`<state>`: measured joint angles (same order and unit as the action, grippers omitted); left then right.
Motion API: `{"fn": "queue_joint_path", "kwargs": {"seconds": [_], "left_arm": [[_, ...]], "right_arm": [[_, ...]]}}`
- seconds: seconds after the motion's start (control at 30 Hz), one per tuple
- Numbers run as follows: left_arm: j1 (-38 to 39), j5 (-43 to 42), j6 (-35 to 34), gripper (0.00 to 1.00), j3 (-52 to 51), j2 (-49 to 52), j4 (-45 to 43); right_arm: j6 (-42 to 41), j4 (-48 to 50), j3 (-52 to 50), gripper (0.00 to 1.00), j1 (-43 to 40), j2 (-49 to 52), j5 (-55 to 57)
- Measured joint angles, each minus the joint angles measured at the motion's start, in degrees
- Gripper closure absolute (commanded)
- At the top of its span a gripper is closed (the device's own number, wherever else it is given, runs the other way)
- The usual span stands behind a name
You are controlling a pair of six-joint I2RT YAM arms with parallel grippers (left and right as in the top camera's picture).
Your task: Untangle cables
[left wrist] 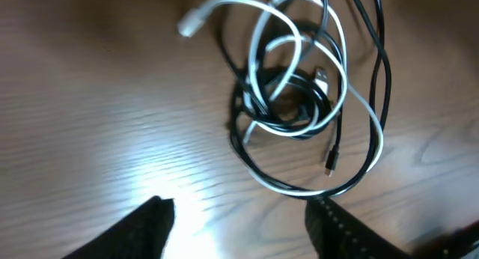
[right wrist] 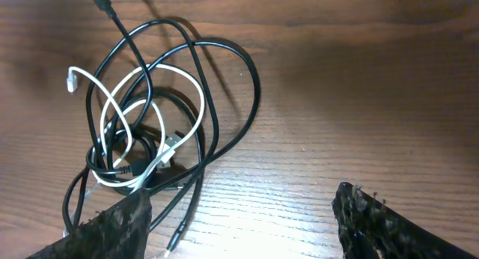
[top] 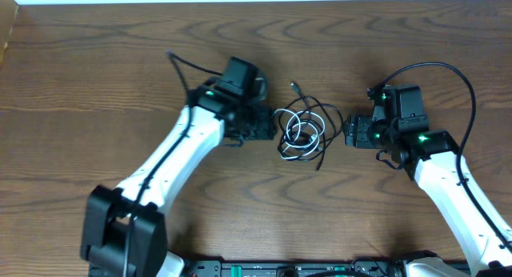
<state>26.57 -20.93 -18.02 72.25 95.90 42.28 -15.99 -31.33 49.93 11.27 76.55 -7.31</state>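
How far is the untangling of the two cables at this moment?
Done: nothing; the black cable and white cable lie looped together in one pile. In hand: the left claw and right claw flank the pile, open, holding nothing. Remaining: grasp each cable and pull them apart.

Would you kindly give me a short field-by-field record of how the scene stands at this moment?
surface: wooden table
cables: black cable and white cable, looped together in one tangle, lying on the table
position: tangle lies between the two grippers
left gripper: open, empty, facing the tangle
right gripper: open, empty, facing the tangle
grasp: neither gripper holds a cable
task state: not yet untangled
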Motion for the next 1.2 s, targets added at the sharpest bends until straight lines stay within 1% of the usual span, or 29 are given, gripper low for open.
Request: {"fn": "queue_joint_path", "kwargs": {"seconds": [0.03, 0.1, 0.17, 0.2, 0.23, 0.4, 0.57, 0.73, 0.93, 0.97, 1.0, 1.03, 1.1, 1.13, 1.17, 1.2], "left_arm": [[0.98, -0.11, 0.46, 0.29, 0.0, 0.9, -0.59], [2.84, -0.17, 2.14, 0.26, 0.0, 2.43, -0.94], [4.72, -0.2, 4.66, 0.24, 0.0, 3.76, -0.87], [5.66, -0.17, 6.47, 0.19, 0.0, 4.2, -0.85], [6.97, -0.2, 9.18, 0.16, 0.0, 4.63, -0.72], [11.23, -0.15, 21.88, 0.15, 0.0, 4.74, -0.81], [13.27, 0.28, 31.45, 0.15, 0.0, 4.81, -1.97], [13.4, 0.31, 34.6, 0.15, 0.0, 6.82, -4.66], [13.4, 0.5, 35.04, 0.15, 0.0, 9.77, -6.23], [13.4, 0.5, 35.04, 0.17, 0.0, 10.25, -6.36], [13.4, 0.52, 35.04, 0.23, 0.0, 10.64, -6.38], [13.42, 0.5, 35.1, 0.31, 0.0, 10.95, -6.36], [13.4, 0.55, 35.69, 0.63, 0.0, 11.45, -6.43], [13.4, 0.55, 35.65, 0.76, 0.0, 11.69, -6.47], [13.4, 0.66, 35.85, 0.92, 0.0, 11.74, -6.6], [13.42, 0.68, 36.0, 0.92, 0.0, 11.74, -6.88]], "right_arm": [[0.02, -0.15, 0.0, 0.27, 0.0, 0.0, 0.0], [0.07, -0.63, 0.0, 0.25, 0.0, 0.02, 0.35], [0.11, -1.7, 0.0, 0.2, 0.0, 0.0, 1.55], [0.04, -2.21, 0.0, 0.18, 0.0, 0.0, 2.16], [-0.31, -3.32, 0.0, 0.17, 0.0, 0.0, 3.85], [-1.01, -4.22, 0.0, 0.16, 0.0, 0.0, 6.84], [-1.44, -4.37, 0.0, 0.15, 0.0, 0.02, 7.56], [-1.6, -4.48, 0.0, 0.15, 0.0, 0.02, 7.85], [-1.62, -4.63, 0.0, 0.14, -0.33, 0.02, 8.07], [-1.66, -4.66, 0.0, 0.14, -0.61, 0.02, 8.17], [-1.79, -4.66, 0.0, 0.13, -0.96, 0.0, 8.2], [-1.81, -4.7, 0.0, 0.13, -1.38, 0.02, 8.17], [-1.84, -4.85, 0.0, 0.13, -2.34, 0.02, 8.2], [-1.86, -4.85, 0.0, 0.12, -2.54, 0.02, 8.22], [-1.86, -4.85, 0.0, 0.12, -2.86, 0.0, 8.2], [-1.86, -4.85, 0.0, 0.11, -3.26, 0.02, 8.22]]}}
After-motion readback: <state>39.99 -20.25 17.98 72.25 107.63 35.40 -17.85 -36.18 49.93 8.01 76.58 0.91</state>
